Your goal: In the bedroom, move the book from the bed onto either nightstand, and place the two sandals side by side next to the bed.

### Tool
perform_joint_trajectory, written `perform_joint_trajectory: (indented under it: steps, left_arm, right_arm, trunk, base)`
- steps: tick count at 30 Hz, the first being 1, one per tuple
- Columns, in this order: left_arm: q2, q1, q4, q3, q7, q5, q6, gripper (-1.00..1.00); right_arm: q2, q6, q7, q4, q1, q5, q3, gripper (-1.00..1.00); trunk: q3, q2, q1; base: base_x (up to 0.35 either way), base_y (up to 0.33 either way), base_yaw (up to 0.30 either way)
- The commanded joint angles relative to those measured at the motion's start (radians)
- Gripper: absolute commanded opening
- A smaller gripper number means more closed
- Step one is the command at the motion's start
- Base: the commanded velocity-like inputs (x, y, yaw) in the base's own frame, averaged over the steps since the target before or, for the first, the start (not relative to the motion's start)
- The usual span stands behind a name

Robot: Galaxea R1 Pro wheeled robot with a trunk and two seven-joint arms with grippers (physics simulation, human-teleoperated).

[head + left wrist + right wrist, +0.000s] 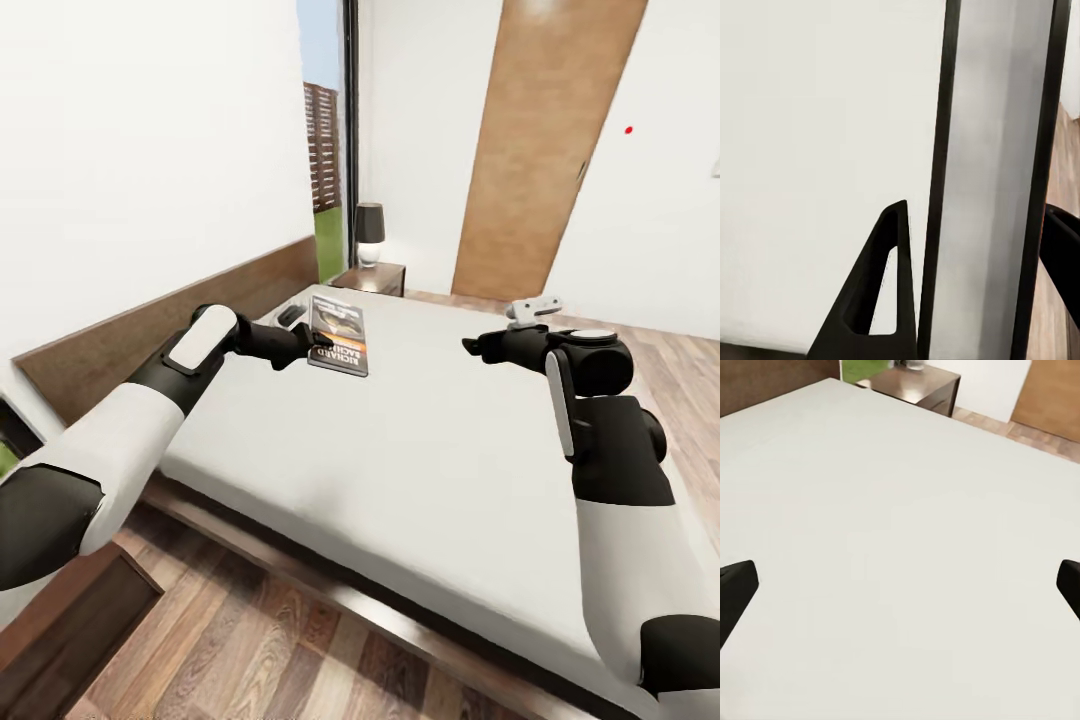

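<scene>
The left end effector (pixel 308 345) is holding the book (pixel 339 335) by its near long edge, fingers clenched on it, over the part of the bed (pixel 420 450) near the headboard edge. In the left wrist view the book (pixel 990 180) is running edge-on between the two fingers (pixel 881 300), so the grasp looks firm. The book's long axis is pointing from the end effector toward the far headboard corner of the bed, where the nightstand (pixel 372 276) is standing with a lamp (pixel 369 232) on top. That line is what the coming move turns on: the nightstand is lying straight beyond the book, on the left arm's side, so the left arm is the nearer one. The right end effector (pixel 475 346) is hovering released over bare mattress, its fingers (pixel 735 592) spread wide, well apart from the book.
</scene>
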Motion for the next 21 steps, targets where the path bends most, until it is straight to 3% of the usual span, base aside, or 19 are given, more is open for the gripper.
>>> perform_joint_trajectory:
  steps: [1,21]
  left_arm:
    - [0.001,-0.001,-0.001,-0.004,0.008,0.015,-0.001,-1.00]
    - [0.000,-0.001,-0.005,-0.004,0.008,0.015,-0.001,-1.00]
  right_arm:
    - [-0.001,0.004,0.008,-0.001,-0.001,0.010,0.001,1.00]
    - [-0.001,0.004,0.008,-0.002,-0.001,0.010,0.001,1.00]
  trunk:
    - [-0.001,-0.001,0.000]
    - [-0.001,-0.001,0.000]
  base:
    - [0.000,0.000,0.270]
    - [0.000,0.000,0.270]
